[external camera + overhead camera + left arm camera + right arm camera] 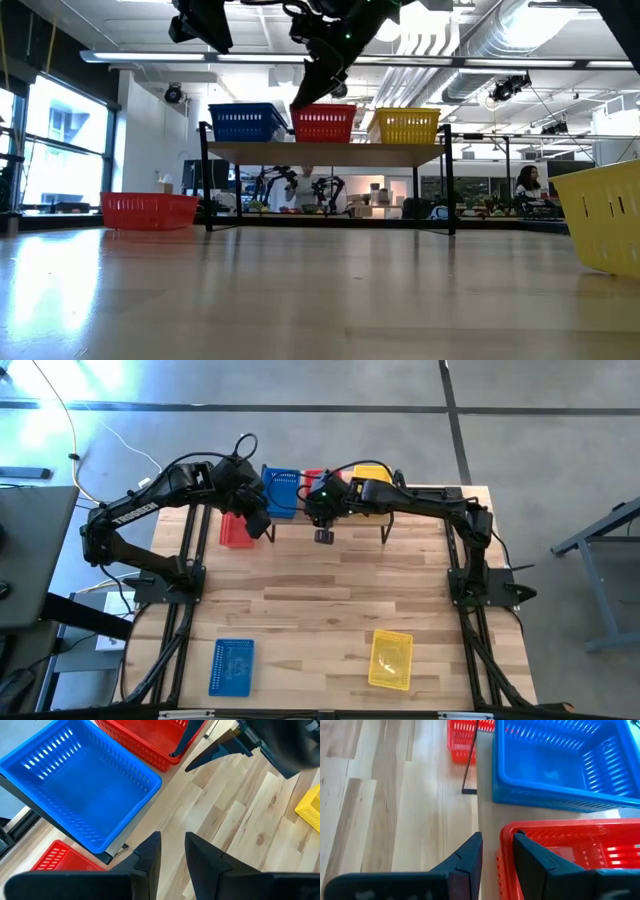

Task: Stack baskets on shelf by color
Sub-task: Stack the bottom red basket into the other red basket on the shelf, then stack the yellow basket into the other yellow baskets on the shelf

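From above, you see the shelf (330, 510) at twelve o'clock on the surface (320, 600), carrying blue, red and yellow baskets; a red basket (235, 530) lies at its ten o'clock, a blue basket (231, 665) at seven, a yellow basket (391, 658) at five.

At surface level, your three stacks line the shelf.

Your left gripper (172, 852) hovers narrowly parted, empty, beside the shelf's blue basket (80, 780).

Your right gripper (497, 852) straddles the shelf's red basket (570, 850) wall; whether it pinches, you cannot tell.
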You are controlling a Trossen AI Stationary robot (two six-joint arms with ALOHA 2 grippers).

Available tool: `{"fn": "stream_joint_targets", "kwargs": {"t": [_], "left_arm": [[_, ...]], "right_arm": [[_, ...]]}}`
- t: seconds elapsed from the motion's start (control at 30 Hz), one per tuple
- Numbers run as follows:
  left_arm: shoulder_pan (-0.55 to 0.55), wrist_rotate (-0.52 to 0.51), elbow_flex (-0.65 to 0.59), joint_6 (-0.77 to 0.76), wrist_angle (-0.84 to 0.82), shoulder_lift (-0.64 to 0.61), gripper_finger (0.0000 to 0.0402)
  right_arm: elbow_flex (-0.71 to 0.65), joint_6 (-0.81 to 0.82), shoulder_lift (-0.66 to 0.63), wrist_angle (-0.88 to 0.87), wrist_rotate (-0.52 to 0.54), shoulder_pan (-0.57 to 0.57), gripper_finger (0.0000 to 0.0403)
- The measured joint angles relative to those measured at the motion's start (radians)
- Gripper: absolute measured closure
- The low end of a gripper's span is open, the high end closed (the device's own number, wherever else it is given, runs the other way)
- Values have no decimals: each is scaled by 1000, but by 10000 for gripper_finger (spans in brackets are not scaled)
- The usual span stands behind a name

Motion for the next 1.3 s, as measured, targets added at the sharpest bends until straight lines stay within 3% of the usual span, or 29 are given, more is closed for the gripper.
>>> {"fn": "stream_joint_targets", "kwargs": {"t": [0.2,0.33,0.57,0.8,1.3], "left_arm": [[0,0,0,0,0,0,324],[0,0,0,0,0,0,324],[0,0,0,31,-6,0,324],[-19,0,0,53,-9,0,324],[-21,-34,0,87,-42,0,324]], "right_arm": [[1,3,0,-14,36,0,309],[67,58,0,-122,88,2,309],[185,212,-2,-336,86,21,309],[206,321,-7,-526,87,105,309],[205,569,-8,-860,231,321,309]]}}
